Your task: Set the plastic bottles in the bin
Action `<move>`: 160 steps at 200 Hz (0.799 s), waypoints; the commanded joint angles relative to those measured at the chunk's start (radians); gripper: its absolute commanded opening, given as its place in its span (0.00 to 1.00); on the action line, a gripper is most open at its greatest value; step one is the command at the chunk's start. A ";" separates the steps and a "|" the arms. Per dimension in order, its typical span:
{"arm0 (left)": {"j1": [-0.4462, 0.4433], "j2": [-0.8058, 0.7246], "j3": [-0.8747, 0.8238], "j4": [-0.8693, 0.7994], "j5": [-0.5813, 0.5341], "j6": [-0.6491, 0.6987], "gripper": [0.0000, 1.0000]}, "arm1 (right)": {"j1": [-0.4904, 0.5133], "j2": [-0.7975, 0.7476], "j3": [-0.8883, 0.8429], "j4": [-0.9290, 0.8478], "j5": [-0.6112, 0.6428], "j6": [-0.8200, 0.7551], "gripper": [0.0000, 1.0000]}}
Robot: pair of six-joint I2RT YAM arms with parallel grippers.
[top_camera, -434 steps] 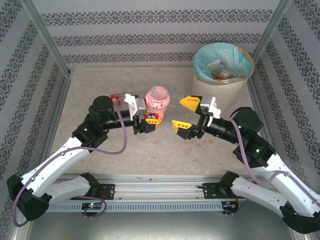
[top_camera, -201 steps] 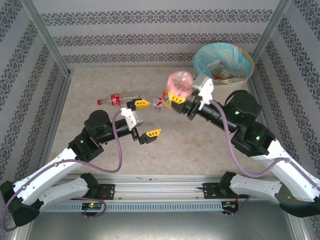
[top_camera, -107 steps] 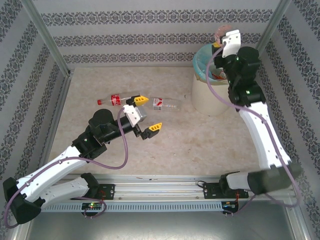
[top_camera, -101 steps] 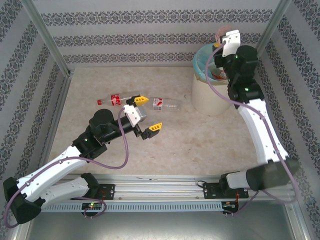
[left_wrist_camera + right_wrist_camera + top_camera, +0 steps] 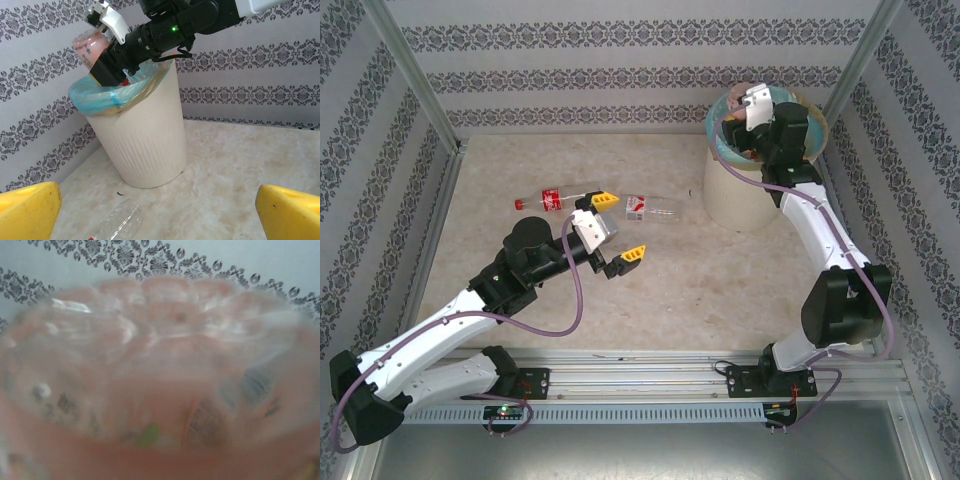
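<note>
A pink-tinted plastic bottle (image 5: 89, 44) hangs over the turquoise-lined rim of the cream bin (image 5: 145, 135), with my right gripper (image 5: 112, 62) opening to release it. It looms blurred and very close in the right wrist view (image 5: 160, 365). From above, the right gripper (image 5: 748, 112) is over the bin (image 5: 745, 195). My left gripper (image 5: 619, 226) stands open and empty above mid-table. A red-capped, red-labelled bottle (image 5: 552, 198) lies left of it. A clear bottle with a red-and-white label (image 5: 655, 207) lies just beyond its fingers, also seen from the left wrist (image 5: 112, 222).
Patterned walls close the table on three sides, with metal posts (image 5: 415, 90) at the back corners. The bin stands in the far right corner. Labelled items (image 5: 752, 150) lie inside it. Open floor stretches between the left gripper and the bin's base (image 5: 225, 190).
The left gripper gave the pink bottle to the right, which carried it up to the bin and has now dipped lower over the rim. The left gripper stays open.
</note>
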 commanded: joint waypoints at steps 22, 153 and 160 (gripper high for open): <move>-0.010 0.003 -0.012 0.047 0.002 0.020 1.00 | -0.013 -0.075 0.038 0.012 0.002 0.058 0.84; -0.010 0.016 -0.009 0.032 0.002 0.030 1.00 | -0.025 -0.013 0.161 -0.163 0.115 0.172 0.57; -0.010 0.017 -0.009 0.031 0.000 0.032 1.00 | -0.027 -0.009 0.135 -0.162 0.115 0.177 0.57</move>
